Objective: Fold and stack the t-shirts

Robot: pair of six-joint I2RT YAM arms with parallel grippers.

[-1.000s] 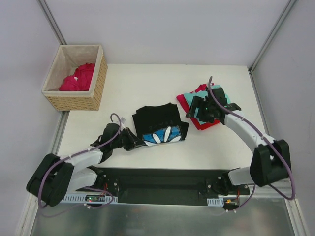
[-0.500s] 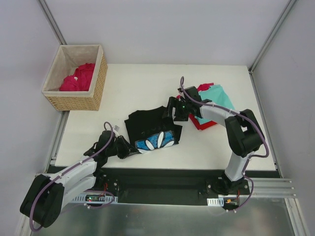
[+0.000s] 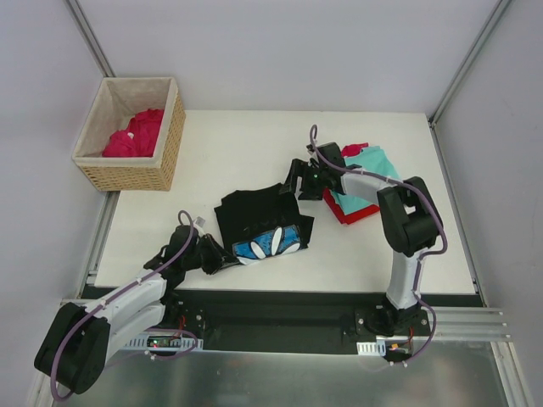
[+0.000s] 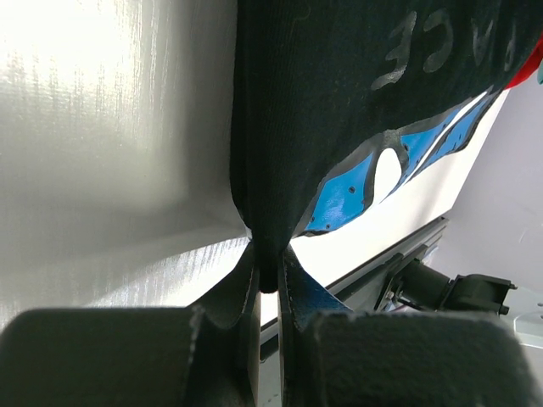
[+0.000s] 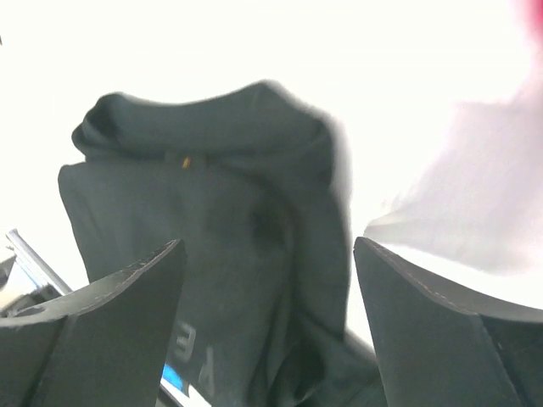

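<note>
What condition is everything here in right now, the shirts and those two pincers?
black t-shirt: partly folded, corner pinched by left pincer.
left pincer: shut on the black t-shirt.
right pincer: open, over the black t-shirt's far edge, holding nothing.
red t-shirt: folded, bottom of the stack.
teal t-shirt: folded, on the red one.
pink t-shirt: crumpled in the basket.

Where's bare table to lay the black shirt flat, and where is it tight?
Widest bare table lies at the far side, between the basket and the red-and-teal stack. A smaller patch is near right, in front of that stack. Tight: between black shirt and stack, where the open right claw hangs, and near left, where the left claw pinches the shirt.
</note>
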